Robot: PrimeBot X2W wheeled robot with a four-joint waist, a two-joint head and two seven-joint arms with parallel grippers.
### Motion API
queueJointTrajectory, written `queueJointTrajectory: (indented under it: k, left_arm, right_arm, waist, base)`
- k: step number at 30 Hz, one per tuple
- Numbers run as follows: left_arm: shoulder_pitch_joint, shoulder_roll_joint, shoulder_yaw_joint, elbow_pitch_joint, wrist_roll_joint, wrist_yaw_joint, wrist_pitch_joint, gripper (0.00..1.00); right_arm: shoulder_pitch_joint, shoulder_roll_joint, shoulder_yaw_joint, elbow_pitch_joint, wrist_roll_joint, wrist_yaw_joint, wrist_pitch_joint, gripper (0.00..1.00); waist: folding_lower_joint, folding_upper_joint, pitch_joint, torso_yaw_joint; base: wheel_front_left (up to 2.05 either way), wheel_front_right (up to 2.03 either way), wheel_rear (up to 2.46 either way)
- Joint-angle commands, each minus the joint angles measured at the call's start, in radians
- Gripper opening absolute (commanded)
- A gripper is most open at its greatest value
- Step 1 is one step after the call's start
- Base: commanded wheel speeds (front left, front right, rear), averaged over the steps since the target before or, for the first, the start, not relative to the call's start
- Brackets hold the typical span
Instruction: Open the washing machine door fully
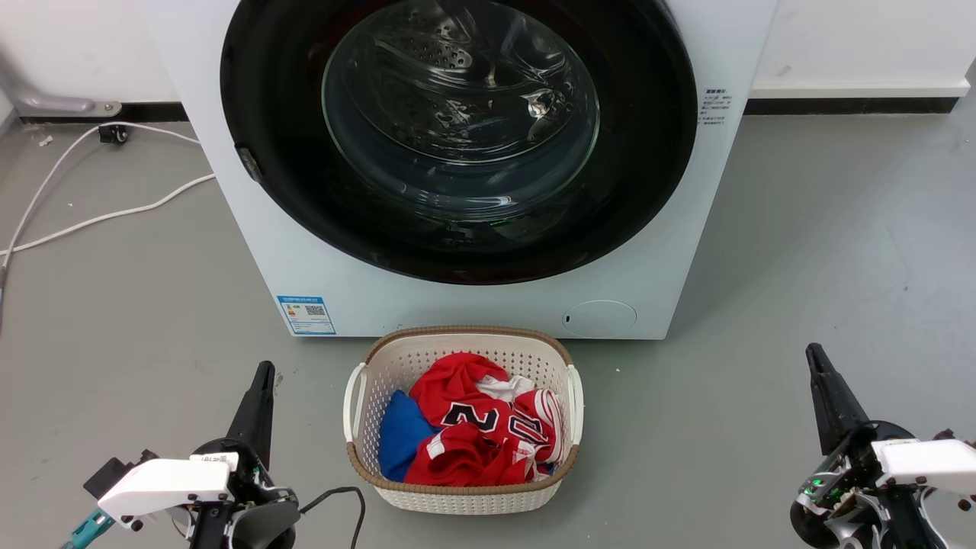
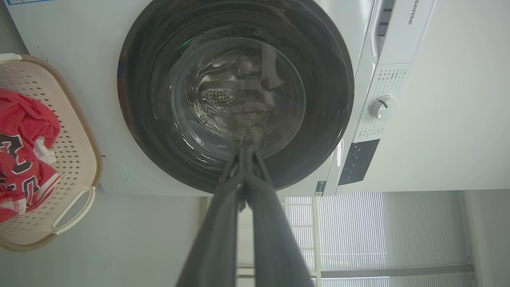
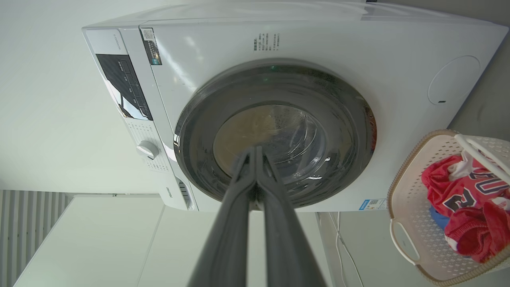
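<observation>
Against the back wall the washing machine [image 1: 252, 252] is seen, a big white box by which all else is placed. Most of its front is covered by the washing machine door [image 1: 648, 152], whose glossy black rim lies flush on the white face around the clear glass bowl. No gap is shown at any edge, so the door is judged shut and the task not yet begun: the door has to be freed, swung out and carried to its full reach. Just in front of the machine a pale laundry basket [image 1: 465, 333] is set on the floor, with red clothes [image 1: 473, 427] heaped in it. Well in front of the machine and off its left side the left hand [image 1: 264, 374] is held, and off its right side the right hand [image 1: 814, 352]. In the wrist views each hand's two fingers are pressed together at the tips with nothing between them, and both hands are well apart from the door. On the rim's left edge a small grey catch [image 1: 250, 162] can be made out, judged the likely place to pull. Low on the machine's front a blue label [image 1: 306, 315] and a round flap [image 1: 600, 318] are seen.
</observation>
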Motion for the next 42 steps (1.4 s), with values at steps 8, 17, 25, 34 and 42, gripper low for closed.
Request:
queueJointTrajectory:
  k: [8,17,25,34,42]
  left_arm:
    - [-0.008,-0.002,0.004,0.001,0.007,-0.002,0.003,0.00]
    - [-0.009,-0.003,0.005,0.001,0.007,-0.002,0.004,0.00]
    - [-0.009,-0.003,0.006,0.001,0.008,-0.002,0.005,0.00]
    - [0.026,-0.006,0.000,0.011,0.045,0.002,-0.024,1.00]
    - [0.029,-0.006,-0.008,-0.040,0.208,0.038,-0.063,1.00]
  right_arm:
    - [-0.012,0.004,-0.002,0.001,-0.004,0.000,0.003,0.00]
    - [-0.012,0.005,-0.002,0.001,-0.005,0.000,0.003,0.00]
    - [-0.012,0.005,-0.003,0.001,-0.006,0.000,0.003,0.00]
    - [0.026,0.003,-0.005,0.014,-0.054,0.000,-0.026,1.00]
    - [0.033,0.003,-0.004,-0.051,-0.252,0.000,-0.065,1.00]
  waist:
    - [0.0000,0.0000,0.000,0.000]
    - [0.0000,0.0000,0.000,0.000]
    - [0.0000,0.0000,0.000,0.000]
    - [0.0000,0.0000,0.001,0.000]
    - [0.0000,0.0000,0.004,0.001]
  base:
    - [0.00,0.00,0.00]
    - [0.00,0.00,0.00]
    - [0.00,0.00,0.00]
    - [0.00,0.00,0.00]
    - [0.00,0.00,0.00]
